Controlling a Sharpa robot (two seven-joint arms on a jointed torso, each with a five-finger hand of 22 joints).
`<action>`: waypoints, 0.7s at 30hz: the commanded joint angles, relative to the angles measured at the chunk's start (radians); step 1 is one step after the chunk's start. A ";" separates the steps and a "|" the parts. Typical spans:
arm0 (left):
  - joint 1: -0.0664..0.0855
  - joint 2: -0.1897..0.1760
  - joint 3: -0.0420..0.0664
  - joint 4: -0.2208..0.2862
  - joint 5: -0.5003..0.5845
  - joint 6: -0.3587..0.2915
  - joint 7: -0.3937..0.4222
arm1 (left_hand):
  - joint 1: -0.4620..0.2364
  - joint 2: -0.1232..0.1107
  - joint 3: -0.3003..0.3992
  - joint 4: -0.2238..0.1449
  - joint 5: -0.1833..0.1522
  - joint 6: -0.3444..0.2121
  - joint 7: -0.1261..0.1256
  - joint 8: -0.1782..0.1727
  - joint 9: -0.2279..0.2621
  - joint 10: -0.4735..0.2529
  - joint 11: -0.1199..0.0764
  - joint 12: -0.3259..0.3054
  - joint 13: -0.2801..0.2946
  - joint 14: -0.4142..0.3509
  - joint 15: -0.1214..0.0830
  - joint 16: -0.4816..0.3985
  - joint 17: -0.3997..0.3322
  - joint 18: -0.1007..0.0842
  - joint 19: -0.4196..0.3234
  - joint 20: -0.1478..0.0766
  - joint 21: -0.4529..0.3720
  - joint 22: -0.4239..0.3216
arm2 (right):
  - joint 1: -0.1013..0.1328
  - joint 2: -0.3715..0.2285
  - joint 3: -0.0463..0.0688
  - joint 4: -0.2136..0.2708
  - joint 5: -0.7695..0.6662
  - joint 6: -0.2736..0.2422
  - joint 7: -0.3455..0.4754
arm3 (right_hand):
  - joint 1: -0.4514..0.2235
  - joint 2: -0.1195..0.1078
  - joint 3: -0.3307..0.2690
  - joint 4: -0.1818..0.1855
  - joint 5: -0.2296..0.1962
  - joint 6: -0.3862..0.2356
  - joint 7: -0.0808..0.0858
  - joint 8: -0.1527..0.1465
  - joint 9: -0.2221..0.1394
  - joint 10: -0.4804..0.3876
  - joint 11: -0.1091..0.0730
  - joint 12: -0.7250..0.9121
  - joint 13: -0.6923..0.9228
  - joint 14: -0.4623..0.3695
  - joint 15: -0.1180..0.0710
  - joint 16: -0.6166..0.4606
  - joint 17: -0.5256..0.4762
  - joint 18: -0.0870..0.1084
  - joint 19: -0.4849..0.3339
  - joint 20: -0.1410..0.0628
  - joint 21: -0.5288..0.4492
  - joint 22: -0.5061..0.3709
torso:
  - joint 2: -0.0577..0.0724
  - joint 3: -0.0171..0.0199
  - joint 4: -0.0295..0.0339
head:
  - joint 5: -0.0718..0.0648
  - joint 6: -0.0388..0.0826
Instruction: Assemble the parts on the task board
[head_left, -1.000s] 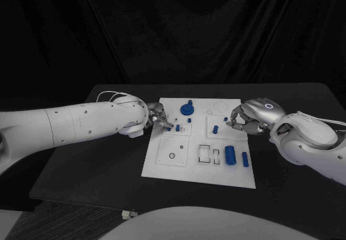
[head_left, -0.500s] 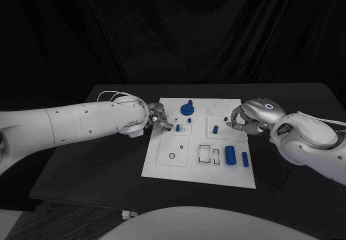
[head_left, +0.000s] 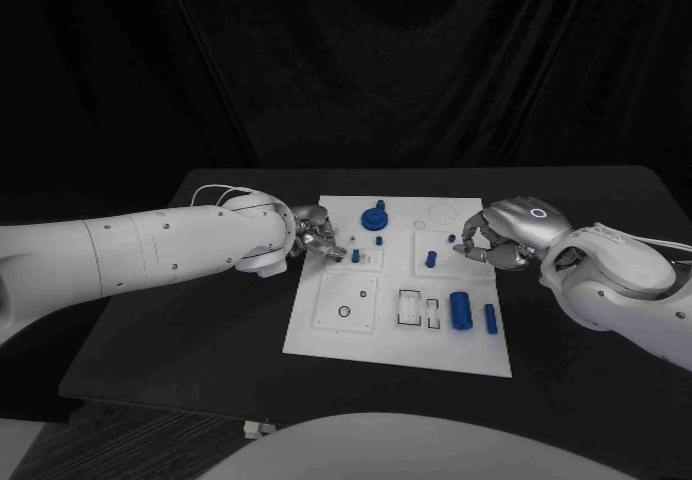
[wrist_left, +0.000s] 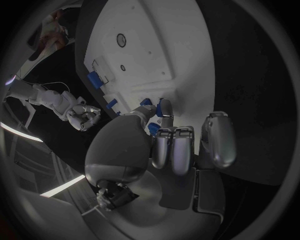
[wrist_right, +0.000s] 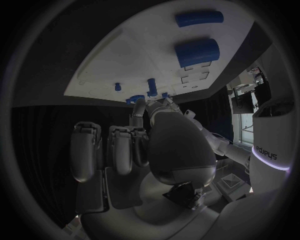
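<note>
The white task board (head_left: 378, 330) lies mid-table. My left hand (head_left: 320, 243) is over its left upper part. Thumb and a finger pinch a small blue peg (head_left: 355, 256) (wrist_left: 164, 107) standing on the board, and the other fingers are curled in. At the board's right upper edge my right hand (head_left: 493, 243) has its fingertips closed beside a small blue part (head_left: 453, 238) (wrist_right: 134, 99). A blue knob (head_left: 375, 215) stands at the board's far edge and another peg (head_left: 431, 260) stands near the middle. A thick blue cylinder (head_left: 460, 309) and a thin blue bar (head_left: 490, 320) lie at the near right.
The black table (head_left: 188, 330) has bare room on both sides of the board and in front of it. The board's near-left part carries a ring mark (head_left: 343, 312), with rectangular slots (head_left: 411, 306) to the right of it.
My left forearm has shifted slightly. Both hands and the parts stay where they were.
</note>
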 joint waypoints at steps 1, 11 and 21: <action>-0.002 -0.004 0.001 0.012 0.000 -0.072 0.063 | 0.017 -0.023 0.101 -0.023 0.036 -0.011 -0.027 0.006 0.014 0.104 -0.007 0.018 0.266 0.115 -0.012 0.003 0.260 0.019 0.004 -0.015 -0.002 0.192 | -0.003 0.000 0.001 -0.001 -0.002 0.005 -0.020 | 0.026 0.012 0.041 -0.006 0.026 0.003 0.006 -0.024 0.006 0.113 0.001 0.017 0.264 0.095 0.000 -0.001 0.230 -0.013 0.052 -0.002 -0.014 0.241 | 0.000 0.0003 0.0001 | -0.001 0.000; -0.002 -0.027 0.001 0.035 0.000 -0.170 0.122 | 0.010 -0.032 0.116 -0.026 0.022 -0.016 -0.024 -0.002 0.010 0.103 -0.005 0.016 0.264 0.114 -0.010 0.000 0.257 0.018 0.005 -0.014 0.000 0.192 | -0.004 0.000 0.001 -0.003 -0.002 0.004 -0.020 | 0.027 0.012 0.042 -0.006 0.026 0.002 0.006 -0.025 0.006 0.113 0.001 0.017 0.264 0.095 0.000 -0.001 0.229 -0.013 0.051 -0.002 -0.015 0.241 | 0.000 0.0001 0.0001 | -0.002 0.000; -0.003 -0.043 0.001 0.045 0.000 -0.182 0.135 | 0.005 -0.036 0.125 -0.026 0.004 -0.016 -0.023 -0.006 0.007 0.102 -0.003 0.013 0.263 0.114 -0.009 0.000 0.257 0.018 0.004 -0.013 0.000 0.192 | -0.009 -0.001 0.001 -0.003 -0.002 0.001 -0.019 | 0.027 0.012 0.042 -0.006 0.026 0.002 0.006 -0.025 0.006 0.113 0.001 0.017 0.264 0.095 0.000 -0.001 0.229 -0.013 0.051 -0.002 -0.015 0.241 | 0.000 0.0001 -0.0002 | 0.001 0.000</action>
